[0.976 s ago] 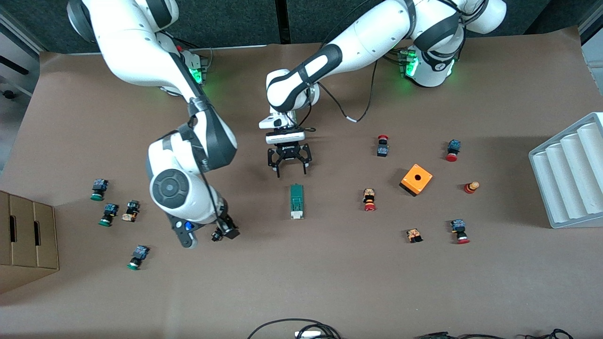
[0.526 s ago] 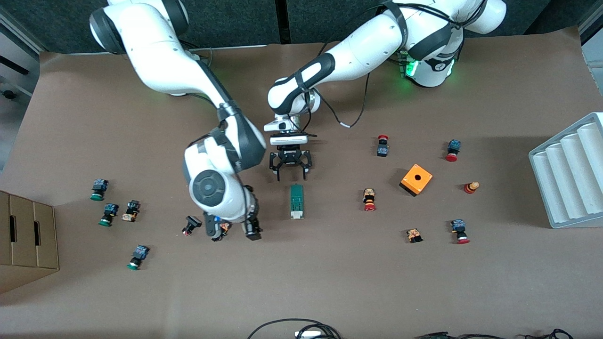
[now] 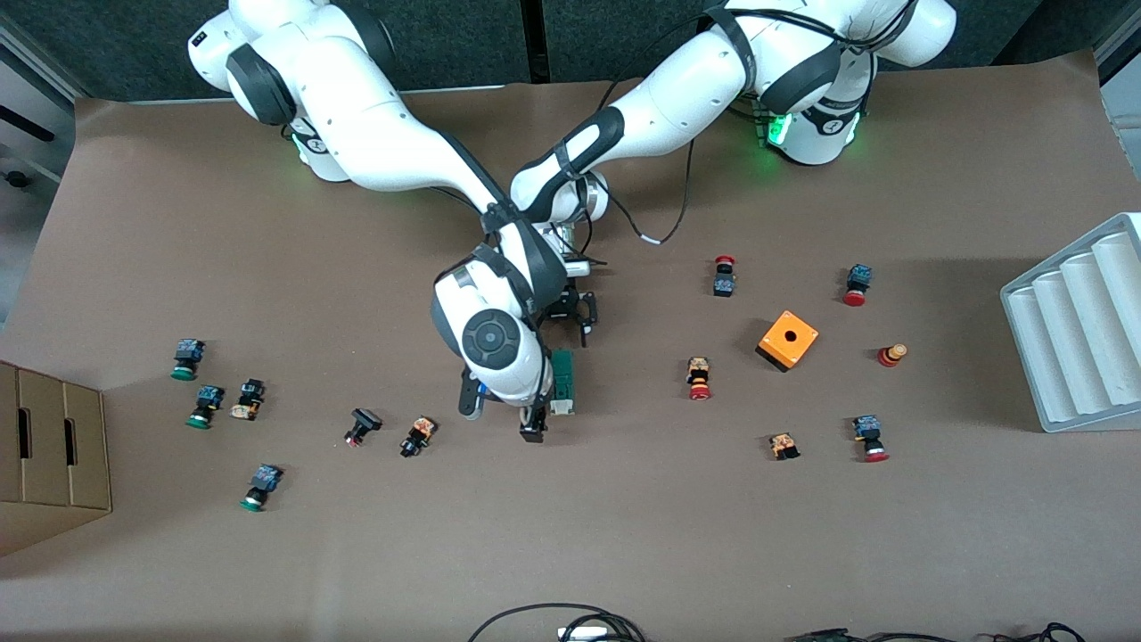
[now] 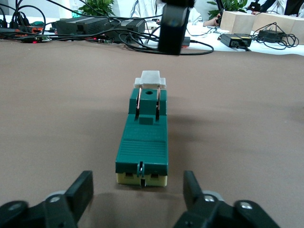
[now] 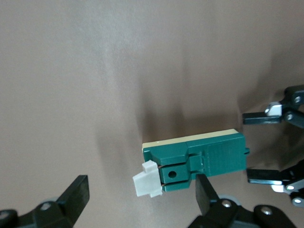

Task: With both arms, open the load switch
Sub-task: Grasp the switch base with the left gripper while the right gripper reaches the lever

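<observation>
At table centre, right gripper (image 3: 513, 419) hangs over white-tipped end of load switch (image 3: 562, 382), fingers (image 5: 76, 192) spread wide. Switch lies flat on table (image 3: 624, 535). Left gripper (image 3: 575, 312) just off its plain end, fingers (image 4: 78, 192) apart, not touching.

Both hands at load switch (image 3: 562, 382)

The load switch (image 3: 562, 382) lies mid-table (image 3: 624, 535) between both end effectors, left (image 4: 137, 199) and right (image 5: 142, 204), with the orange cube (image 3: 788, 340) toward the left arm's end
</observation>
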